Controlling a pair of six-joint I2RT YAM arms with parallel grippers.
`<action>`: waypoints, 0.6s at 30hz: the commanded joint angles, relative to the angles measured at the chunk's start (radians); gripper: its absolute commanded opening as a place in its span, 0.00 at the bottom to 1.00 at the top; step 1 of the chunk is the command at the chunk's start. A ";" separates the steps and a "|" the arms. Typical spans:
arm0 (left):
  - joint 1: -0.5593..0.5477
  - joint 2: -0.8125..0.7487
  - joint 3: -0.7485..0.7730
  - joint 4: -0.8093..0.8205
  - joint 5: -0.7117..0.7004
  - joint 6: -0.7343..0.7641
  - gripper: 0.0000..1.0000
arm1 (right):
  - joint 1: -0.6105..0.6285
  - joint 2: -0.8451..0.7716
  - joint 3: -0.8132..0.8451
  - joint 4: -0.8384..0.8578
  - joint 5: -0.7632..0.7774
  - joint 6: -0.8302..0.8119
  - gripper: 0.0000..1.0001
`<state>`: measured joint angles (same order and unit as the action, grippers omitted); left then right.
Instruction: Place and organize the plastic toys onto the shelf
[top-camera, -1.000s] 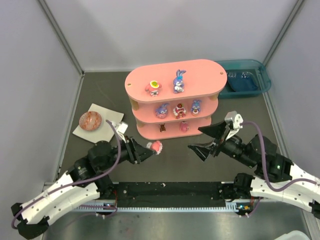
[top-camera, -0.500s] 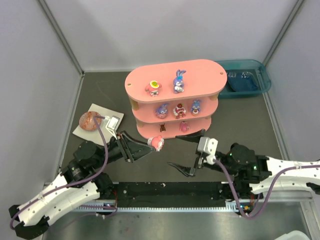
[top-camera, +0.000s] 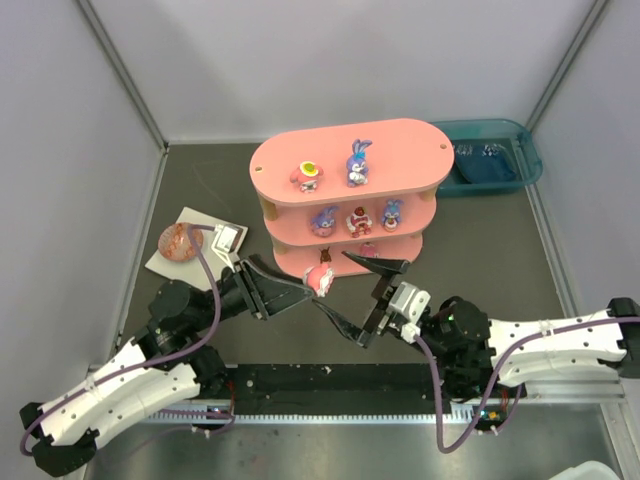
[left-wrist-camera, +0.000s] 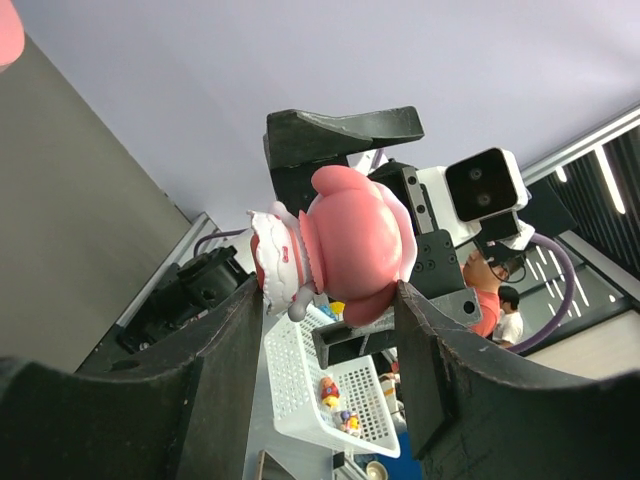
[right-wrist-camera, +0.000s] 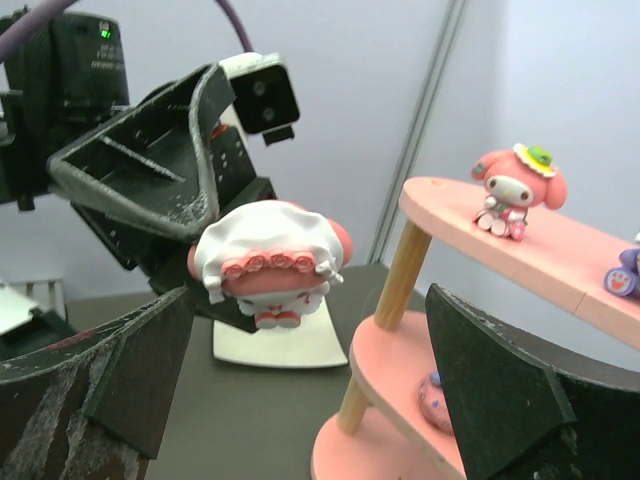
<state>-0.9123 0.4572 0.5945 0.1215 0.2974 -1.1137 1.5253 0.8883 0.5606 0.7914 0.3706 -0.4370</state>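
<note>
My left gripper (top-camera: 312, 287) is shut on a pink and white toy (top-camera: 320, 280), held above the floor just in front of the pink three-tier shelf (top-camera: 400, 140). In the left wrist view the toy (left-wrist-camera: 340, 245) sits pinched between my left gripper's (left-wrist-camera: 330, 300) dark fingers (left-wrist-camera: 220, 380). My right gripper (top-camera: 357, 295) is open, one finger on each side of the toy's right end, not touching it. From the right wrist the toy (right-wrist-camera: 268, 260) hangs ahead of my right gripper (right-wrist-camera: 310, 380), left of the shelf (right-wrist-camera: 470, 225). Several toys stand on the shelf, among them a blue bunny (top-camera: 358, 163) and a pink one (right-wrist-camera: 518, 190).
A teal bin (top-camera: 490, 160) stands at the back right, beside the shelf. A speckled brown-red ball (top-camera: 180, 242) rests on a white square plate (top-camera: 200, 262) at the left. Grey walls close in the floor on three sides.
My right arm has swung left from the right side until its open fingers flank the held toy. My left gripper has carried the toy well up and slightly toward the shelf.
</note>
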 joint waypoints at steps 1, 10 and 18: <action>0.000 0.003 -0.001 0.124 0.020 -0.012 0.43 | 0.016 0.044 0.031 0.180 0.015 -0.043 0.99; 0.000 0.009 -0.010 0.139 0.025 -0.021 0.43 | 0.016 0.100 0.067 0.193 -0.021 -0.042 0.99; 0.000 0.009 -0.016 0.142 0.017 -0.024 0.42 | 0.018 0.127 0.096 0.193 -0.045 -0.058 0.98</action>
<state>-0.9123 0.4633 0.5785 0.1806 0.3035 -1.1290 1.5291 1.0054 0.5995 0.9333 0.3531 -0.4847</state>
